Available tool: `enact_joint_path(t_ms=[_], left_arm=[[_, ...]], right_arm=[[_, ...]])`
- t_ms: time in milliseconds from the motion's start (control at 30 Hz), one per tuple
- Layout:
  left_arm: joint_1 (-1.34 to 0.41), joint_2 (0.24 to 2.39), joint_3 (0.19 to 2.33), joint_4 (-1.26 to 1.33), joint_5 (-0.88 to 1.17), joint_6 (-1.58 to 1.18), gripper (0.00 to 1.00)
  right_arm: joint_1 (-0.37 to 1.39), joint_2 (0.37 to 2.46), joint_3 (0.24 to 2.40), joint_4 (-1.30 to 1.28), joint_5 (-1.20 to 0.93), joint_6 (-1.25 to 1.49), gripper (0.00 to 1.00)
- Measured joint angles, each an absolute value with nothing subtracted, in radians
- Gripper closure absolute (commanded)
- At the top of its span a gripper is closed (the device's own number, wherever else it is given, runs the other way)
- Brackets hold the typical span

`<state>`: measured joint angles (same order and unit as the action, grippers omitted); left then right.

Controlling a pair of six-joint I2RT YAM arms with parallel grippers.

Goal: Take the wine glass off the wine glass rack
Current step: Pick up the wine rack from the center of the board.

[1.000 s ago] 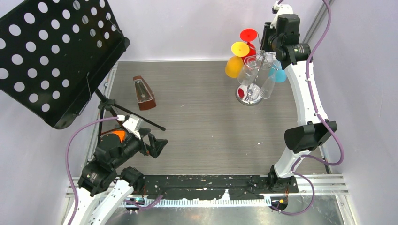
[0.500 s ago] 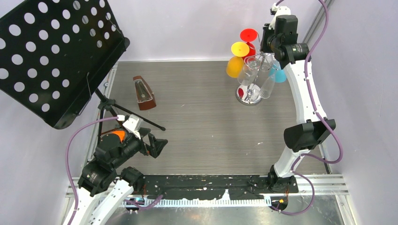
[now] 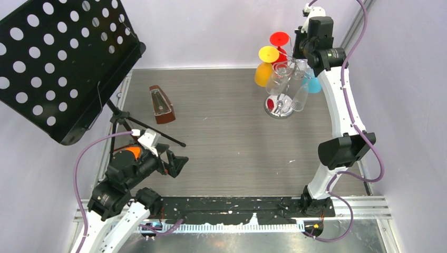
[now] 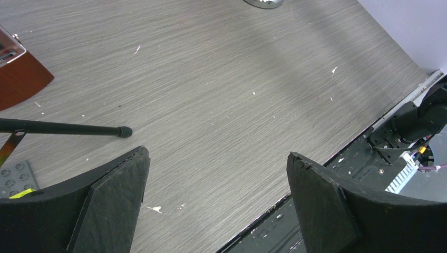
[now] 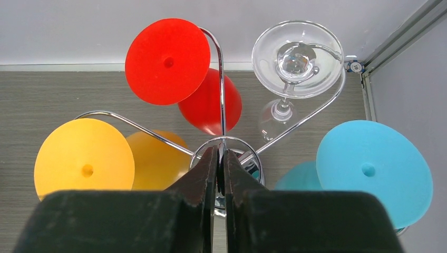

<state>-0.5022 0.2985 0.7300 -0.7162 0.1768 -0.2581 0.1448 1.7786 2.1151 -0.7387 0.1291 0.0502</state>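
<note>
My right gripper is pinched down to a hairline slit, its tips right at the top loop of the wine glass rack. I cannot tell whether the chrome wire is caught between the pads or only sits behind them. In the top view the rack stands at the upper right of the table, close to the back wall, with my right arm reaching up over it.

From the right wrist view, the glasses hang foot-up around the centre post:
- The red wine glass is at upper left.
- The clear wine glass is at upper right.
- The yellow wine glass is at lower left.
- The blue wine glass is at lower right.

All four are seated on their curled arms. The yellow and blue feet flank my fingers closely on both sides.

My left gripper is spread wide and holds nothing. It hangs over bare table at the lower left of the top view, well apart from the rack. A leg of the black music stand lies just ahead of its left finger. The brown metronome stands further up the table.
</note>
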Motion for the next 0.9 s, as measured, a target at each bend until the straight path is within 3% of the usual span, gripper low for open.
enact_joint_path(t_ms=[900], left_arm=[[-0.502,0.299,0.730,-0.716,0.177,-0.258,0.01]], right_arm=[[0.145,1.774,2.100,-0.709,0.130,0.073,0.94]])
